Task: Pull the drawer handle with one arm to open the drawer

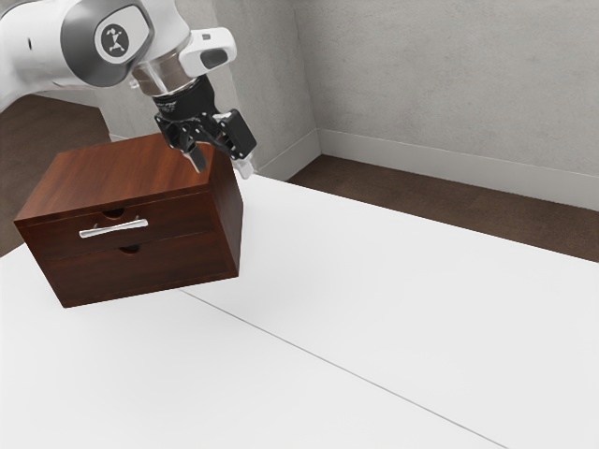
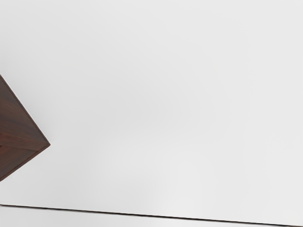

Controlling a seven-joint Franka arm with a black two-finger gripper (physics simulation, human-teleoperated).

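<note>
Currently the drawer cabinet (image 1: 140,220), dark reddish-brown wood, sits on the white worktop (image 1: 393,309) at 9 o'clock in the exterior view. Its drawer front lies flush, with a slim silver handle (image 1: 113,227) lying horizontal across it and a half-round notch above and below. The gripper (image 1: 222,165) hovers over the cabinet's top, at 1 o'clock from the handle. The fingers (image 1: 197,157) are spread wide, holding nothing. In the wrist view, one cabinet corner (image 2: 19,137) juts over the worktop (image 2: 165,94).

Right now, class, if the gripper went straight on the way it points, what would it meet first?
Most likely the white table, just past a corner of the wooden cabinet. The gripper points down beside that corner. Depth is unclear, so it might clip the cabinet's edge instead.
</note>
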